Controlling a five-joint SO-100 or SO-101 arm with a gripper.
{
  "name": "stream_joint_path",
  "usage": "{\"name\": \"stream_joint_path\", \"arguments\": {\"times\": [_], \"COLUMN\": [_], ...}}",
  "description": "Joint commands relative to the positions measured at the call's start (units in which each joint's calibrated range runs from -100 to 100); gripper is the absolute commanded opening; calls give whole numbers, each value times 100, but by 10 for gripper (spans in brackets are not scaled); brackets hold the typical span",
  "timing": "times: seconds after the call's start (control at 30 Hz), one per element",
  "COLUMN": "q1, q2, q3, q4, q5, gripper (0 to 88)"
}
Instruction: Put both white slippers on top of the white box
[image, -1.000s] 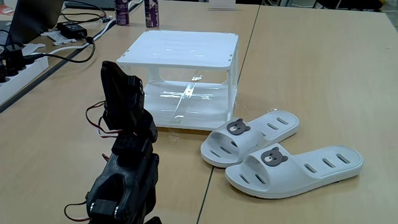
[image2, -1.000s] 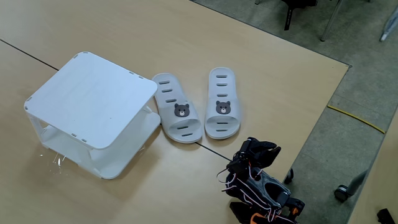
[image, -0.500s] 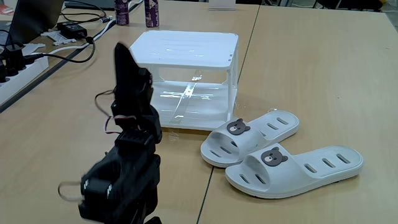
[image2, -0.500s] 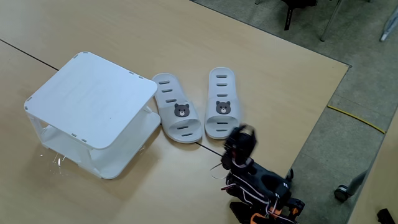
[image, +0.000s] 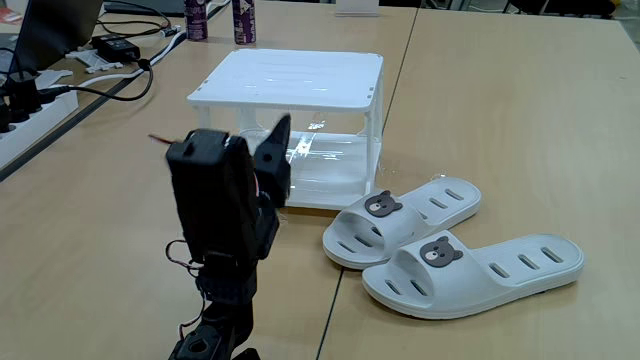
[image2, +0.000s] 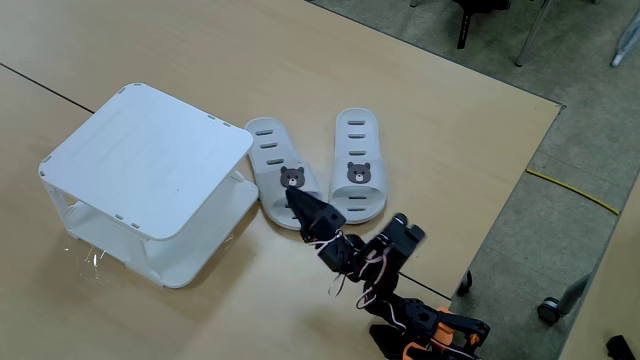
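Two white slippers with grey bear badges lie side by side on the wooden table. One slipper (image: 405, 220) (image2: 280, 180) is nearest the box, and the other slipper (image: 478, 270) (image2: 357, 165) lies beside it. The white box (image: 290, 78) (image2: 150, 150) stands upright with a bare flat top and clear sides. My black gripper (image: 282, 128) (image2: 297, 197) reaches out well above the table, near the slipper closest to the box. Its fingers look pressed together and hold nothing. It does not touch the slipper.
Cables and a power strip (image: 30, 100) run along the table's left side in a fixed view, with two dark bottles (image: 243, 20) behind the box. In a fixed view from above, the table edge (image2: 530, 150) drops to the floor to the right of the slippers.
The arm has unfolded from its tucked pose. The gripper has swung forward and down toward the slipper nearest the box. Slippers and box have not moved.
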Motion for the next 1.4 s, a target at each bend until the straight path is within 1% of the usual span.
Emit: {"name": "stream_joint_path", "arguments": {"times": [0.0,0.07,0.4,0.6,0.63,0.67,0.77,0.83,1.07,1.23,1.37], "q1": [58,66,247,1012,1061,1078,1078,1078,1234,1538,1546], "q2": [1072,1729,3815,4194,4194,4160,4144,4144,4211,4211,4211], "q3": [90,53,-686,-1715,-1724,-1724,-1769,-1787,-2563,-3275,-3916], "q4": [-16,-16,-16,-16,-16,-16,-16,-16,10,795,1407], "q5": [42,42,42,42,42,42,42,42,42,42,42], "gripper": [8,8,8,12,21,52,193,235,239,240,240]}}
